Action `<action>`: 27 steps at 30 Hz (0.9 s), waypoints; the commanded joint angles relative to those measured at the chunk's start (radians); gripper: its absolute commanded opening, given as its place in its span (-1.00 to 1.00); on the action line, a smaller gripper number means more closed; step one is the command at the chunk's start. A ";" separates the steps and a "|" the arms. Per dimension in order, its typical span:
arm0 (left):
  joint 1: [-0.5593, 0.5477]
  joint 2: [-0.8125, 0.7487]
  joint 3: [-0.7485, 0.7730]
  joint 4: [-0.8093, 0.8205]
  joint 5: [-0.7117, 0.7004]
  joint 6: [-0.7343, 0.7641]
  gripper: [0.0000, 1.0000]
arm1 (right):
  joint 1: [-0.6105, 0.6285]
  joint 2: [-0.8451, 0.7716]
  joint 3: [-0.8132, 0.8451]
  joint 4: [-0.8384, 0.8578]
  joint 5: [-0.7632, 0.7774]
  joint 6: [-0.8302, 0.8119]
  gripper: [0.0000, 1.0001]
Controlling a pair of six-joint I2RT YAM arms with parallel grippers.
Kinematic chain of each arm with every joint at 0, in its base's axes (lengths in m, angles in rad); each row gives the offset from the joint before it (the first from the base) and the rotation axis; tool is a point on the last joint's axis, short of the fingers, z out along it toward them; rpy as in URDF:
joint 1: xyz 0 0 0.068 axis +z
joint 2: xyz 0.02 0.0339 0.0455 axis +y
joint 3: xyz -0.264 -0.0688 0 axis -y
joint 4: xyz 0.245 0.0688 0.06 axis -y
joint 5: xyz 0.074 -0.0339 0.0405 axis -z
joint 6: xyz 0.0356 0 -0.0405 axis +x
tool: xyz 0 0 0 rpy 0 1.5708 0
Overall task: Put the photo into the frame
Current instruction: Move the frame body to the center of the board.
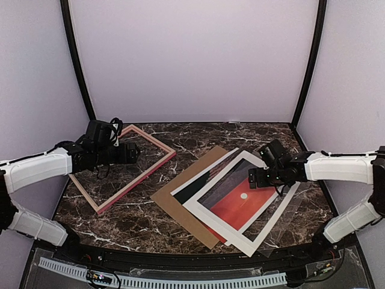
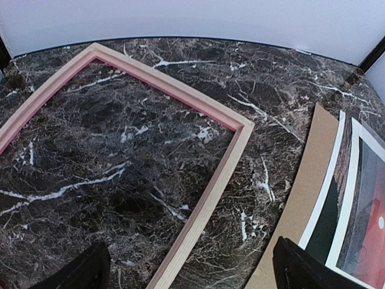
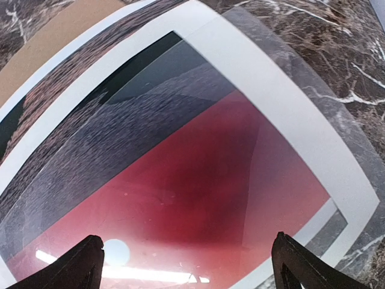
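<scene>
Frame (image 1: 137, 182) lies on the table (image 1: 240, 135), seemingly back-up; photo (image 1: 240, 201) face-up over the board (image 1: 174, 201); left fingers (image 2: 78, 271) and right fingers (image 3: 78, 265) hover open, empty

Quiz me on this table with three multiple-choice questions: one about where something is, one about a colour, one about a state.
1. The frame lies: A on the photo; B under the board; C left of the photo.
2. The board is: A brown; B green; C white.
3. The right gripper is: A shut on the photo; B open over the photo; C shut and empty.

Answers:
1 C: in the top view it sits apart, to the photo's left.
2 A: its bare edge shows plain brown.
3 B: its jaws stand wide apart above the photo.
</scene>
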 commanded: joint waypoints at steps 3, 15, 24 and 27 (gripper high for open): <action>-0.005 0.111 0.050 -0.121 0.014 -0.007 0.91 | 0.108 0.059 0.038 0.041 -0.015 0.032 0.97; -0.006 0.299 0.092 -0.242 0.014 0.016 0.98 | 0.148 0.093 0.012 0.101 -0.060 0.034 0.97; -0.006 0.411 0.122 -0.256 0.032 0.036 0.70 | 0.152 0.124 0.008 0.123 -0.067 0.027 0.97; -0.007 0.410 0.109 -0.259 0.023 0.032 0.49 | 0.152 0.128 0.015 0.115 -0.068 0.026 0.97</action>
